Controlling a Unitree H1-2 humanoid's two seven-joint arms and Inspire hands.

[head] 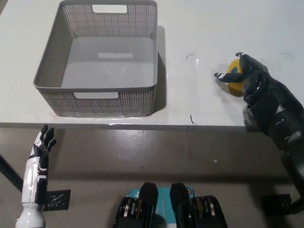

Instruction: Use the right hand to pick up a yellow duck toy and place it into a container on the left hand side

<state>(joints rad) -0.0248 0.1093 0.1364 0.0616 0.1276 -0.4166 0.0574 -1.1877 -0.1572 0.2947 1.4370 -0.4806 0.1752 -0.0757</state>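
right hand [248, 76] fingers curl around yellow duck toy [234, 75] on the white table [199, 28], grasp not fully confirmed. gray basket [99, 57] sits well apart from those fingers. left hand [42, 142] hangs below the table edge, fingers spread. no legible writing.

Nothing here can be read. The grey basket [99, 61] carries no label or brand. The white counter [199, 28] shows only faint pen marks, no words or numbers.
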